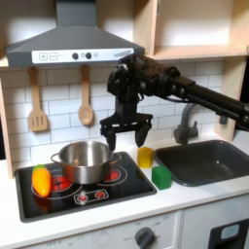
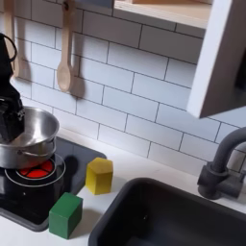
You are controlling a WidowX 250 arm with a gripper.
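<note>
Steel pot [image 1: 86,160] at hob edge, jaws spread above

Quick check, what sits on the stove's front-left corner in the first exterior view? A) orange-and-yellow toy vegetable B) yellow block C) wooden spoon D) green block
A: the orange-and-yellow toy vegetable lies on the stove at the first exterior view's left, beside the silver pot; the green block and yellow block rest on the counter off the stove's right edge, and the tool hangs open above the pot's right rim.
</note>
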